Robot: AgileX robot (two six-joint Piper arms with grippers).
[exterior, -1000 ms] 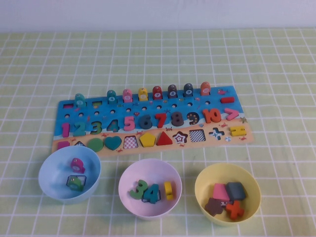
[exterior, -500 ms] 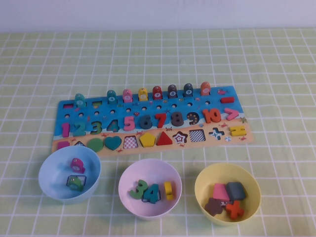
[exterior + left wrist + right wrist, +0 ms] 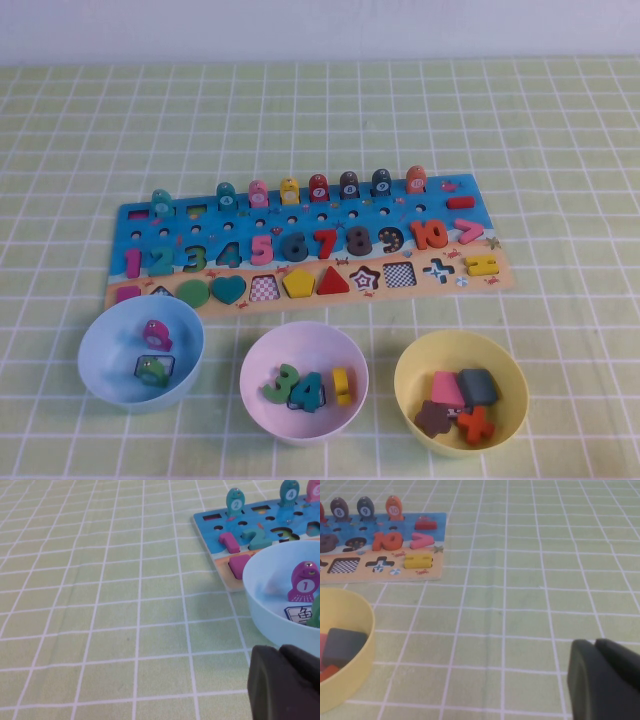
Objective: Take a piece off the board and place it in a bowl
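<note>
Piece: the dark slate-blue square (image 3: 478, 385) is lying inside the yellow bowl (image 3: 412, 375), beside a pink trapezoid (image 3: 446, 389), a brown star (image 3: 434, 417) and an orange cross (image 3: 476, 425).
Board (image 3: 480, 215): it is sitting on the table (image 3: 560, 130) behind the three bowls, showing numbers 1 to 10 and numbered fish pegs.
Blue bowl (image 3: 100, 345): it is holding a magenta fish peg (image 3: 303, 582) marked "1".
Lilac bowl (image 3: 305, 335): it is holding the digits 3 and 4.
Left pincer (image 3: 285, 682): it is hanging low beside the blue bowl; I cannot tell its opening.
Right pincer (image 3: 602, 680): it is hanging low near the yellow bowl; its opening cannot be told.
</note>
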